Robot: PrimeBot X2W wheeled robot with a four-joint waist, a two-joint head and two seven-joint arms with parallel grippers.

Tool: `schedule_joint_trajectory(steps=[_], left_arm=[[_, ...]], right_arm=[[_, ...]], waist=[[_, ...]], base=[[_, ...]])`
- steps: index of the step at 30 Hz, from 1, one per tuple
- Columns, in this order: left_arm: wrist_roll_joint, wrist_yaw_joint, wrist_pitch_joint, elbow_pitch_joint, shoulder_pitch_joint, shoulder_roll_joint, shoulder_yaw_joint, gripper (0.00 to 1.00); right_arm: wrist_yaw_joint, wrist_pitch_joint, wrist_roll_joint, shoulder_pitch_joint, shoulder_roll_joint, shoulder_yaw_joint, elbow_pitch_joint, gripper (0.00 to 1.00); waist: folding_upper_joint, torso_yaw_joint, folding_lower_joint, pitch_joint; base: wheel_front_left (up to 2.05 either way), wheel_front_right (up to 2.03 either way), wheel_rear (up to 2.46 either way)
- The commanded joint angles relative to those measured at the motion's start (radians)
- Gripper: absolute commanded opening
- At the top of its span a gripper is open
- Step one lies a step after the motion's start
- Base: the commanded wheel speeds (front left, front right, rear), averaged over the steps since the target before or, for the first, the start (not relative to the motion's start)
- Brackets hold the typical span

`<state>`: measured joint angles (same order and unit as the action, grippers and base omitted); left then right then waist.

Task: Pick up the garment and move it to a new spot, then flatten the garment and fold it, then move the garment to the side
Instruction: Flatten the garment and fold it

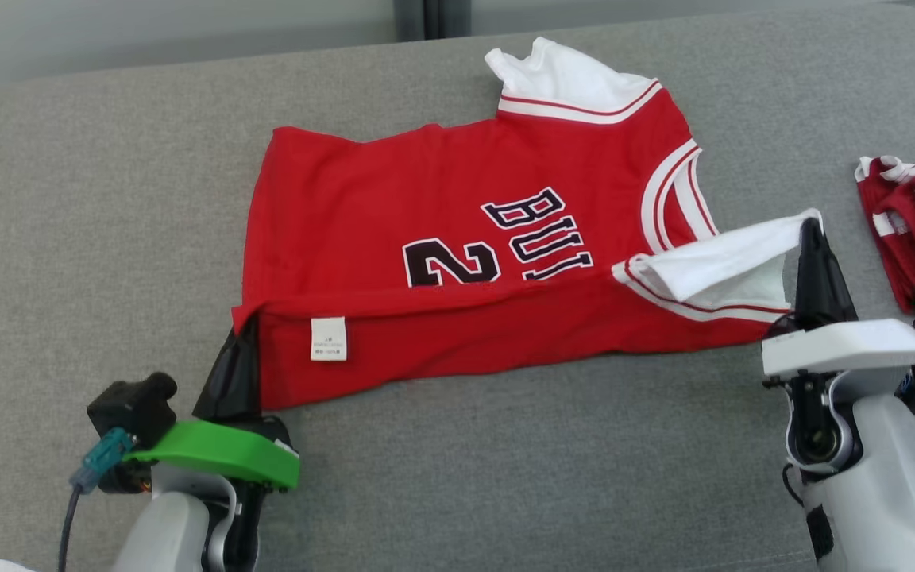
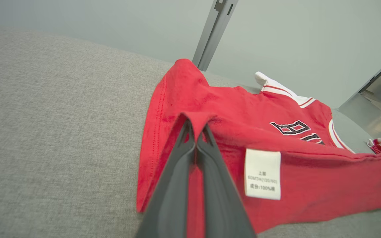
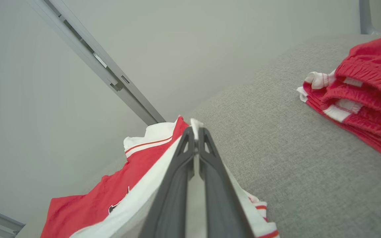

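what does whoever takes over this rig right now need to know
Left gripper: shut on the jersey at its hem corner.
Right gripper: shut on the jersey's white sleeve.
The jersey lies spread on the grey cushion, with its near side lifted and folded partway over the front. Another red garment sits to the right.
Done: placed and flattened.
Left: finish folding, release, move it aside.

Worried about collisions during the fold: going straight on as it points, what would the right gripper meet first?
Apparently nothing close. The right gripper, shut on the red basketball jersey's white sleeve, points over the bare grey upholstered surface, left of the folded red shorts; depth unclear.
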<state>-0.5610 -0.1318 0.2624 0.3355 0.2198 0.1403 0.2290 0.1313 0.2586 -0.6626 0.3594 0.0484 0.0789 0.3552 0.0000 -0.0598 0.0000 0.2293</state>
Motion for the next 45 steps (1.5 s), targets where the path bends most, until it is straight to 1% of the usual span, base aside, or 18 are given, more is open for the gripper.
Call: schedule_joint_trajectory(steps=[1,4,5,6,7,8,9,10,11,14,20,26,34,38,42,43,44,45], left_arm=[[-0.004,0.002,0.002,0.015,0.028,0.012,0.003,0.0],[-0.014,0.002,0.003,0.038,0.075,0.021,0.016,0.0],[-0.026,0.002,0.002,0.046,0.083,0.019,0.016,0.0],[-0.044,0.002,0.002,0.056,0.092,0.012,0.006,0.0],[-0.043,0.002,0.002,0.061,0.102,0.013,0.005,0.11],[-0.039,0.002,0.003,0.064,0.115,0.018,0.01,0.77],[-0.04,0.002,0.003,0.066,0.121,0.018,0.009,1.0],[-0.04,0.002,0.002,0.067,0.125,0.015,0.003,1.0],[-0.037,0.002,0.002,0.066,0.127,0.013,0.0,1.0],[-0.027,0.002,0.002,0.061,0.121,0.001,-0.02,1.0],[-0.008,0.002,0.001,0.059,0.067,-0.022,-0.029,1.0],[0.008,0.002,0.001,0.07,0.022,-0.04,-0.016,1.0],[0.021,0.002,0.0,0.131,0.014,-0.044,-0.013,1.0],[0.041,0.002,0.0,0.177,0.039,-0.043,-0.037,1.0],[0.045,0.002,-0.004,0.256,0.053,-0.049,-0.005,1.0],[0.036,0.002,-0.007,0.273,0.056,-0.051,0.011,0.45],[0.024,0.002,-0.008,0.29,0.059,-0.053,0.039,0.14],[0.01,0.001,-0.01,0.305,0.061,-0.054,0.069,0.0]], right_arm=[[-0.001,0.001,0.021,0.032,0.005,0.006,0.018,0.0],[-0.001,0.003,0.044,0.1,0.005,0.019,0.07,0.0],[-0.001,0.003,0.035,0.115,0.006,0.027,0.09,0.0],[-0.001,0.004,0.052,0.132,0.005,0.032,0.114,0.0],[-0.001,0.005,0.071,0.145,0.005,0.028,0.127,0.0],[-0.001,0.005,0.083,0.161,0.004,0.024,0.142,0.21],[-0.001,0.006,0.09,0.169,0.005,0.027,0.152,0.33],[-0.001,0.006,0.103,0.176,0.006,0.031,0.157,0.81],[-0.001,0.007,0.114,0.182,0.006,0.034,0.151,1.0],[-0.001,0.007,0.153,0.172,0.005,0.05,0.105,1.0],[-0.001,0.007,0.262,0.071,0.005,0.072,0.021,1.0],[-0.001,0.007,0.357,-0.039,0.005,0.086,-0.002,1.0],[-0.001,0.007,0.409,-0.084,0.005,0.091,0.045,1.0],[-0.001,0.007,0.435,-0.058,0.005,0.09,0.12,1.0],[-0.001,0.005,0.445,-0.034,0.004,0.075,0.204,1.0],[-0.001,0.004,0.444,-0.029,0.003,0.07,0.218,0.63],[-0.001,0.003,0.446,-0.025,0.002,0.062,0.235,0.4],[-0.001,0.001,0.441,-0.021,0.001,0.055,0.249,0.0]], waist=[[0.0,0.011,0.0,0.053],[0.0,0.013,0.0,0.079],[0.0,0.014,0.0,0.085],[0.0,0.014,0.0,0.09],[0.0,0.015,0.0,0.095],[0.0,0.015,0.0,0.1],[0.0,0.016,0.0,0.103],[0.0,0.017,0.0,0.107],[0.0,0.018,0.0,0.11],[0.0,0.02,0.0,0.118],[0.0,0.023,0.0,0.111],[0.0,0.02,0.0,0.103],[0.0,0.016,0.0,0.11],[0.0,0.02,0.0,0.115],[0.0,0.023,0.0,0.118],[0.0,0.024,0.0,0.118],[0.0,0.025,0.0,0.118],[0.0,0.026,0.0,0.118]], base=[[0.0,0.0,0.0],[0.0,0.0,0.0],[0.0,0.0,0.0],[0.0,0.0,0.0],[0.0,0.0,0.0],[0.0,0.0,0.0],[0.0,0.0,0.0],[0.0,0.0,0.0],[0.0,0.0,0.0],[0.0,0.0,0.0],[0.0,0.0,0.0],[0.0,0.0,0.0],[0.0,0.0,0.0],[0.0,0.0,0.0],[0.0,0.0,0.0],[0.0,0.0,0.0],[0.0,0.0,0.0],[0.0,0.0,0.0]])
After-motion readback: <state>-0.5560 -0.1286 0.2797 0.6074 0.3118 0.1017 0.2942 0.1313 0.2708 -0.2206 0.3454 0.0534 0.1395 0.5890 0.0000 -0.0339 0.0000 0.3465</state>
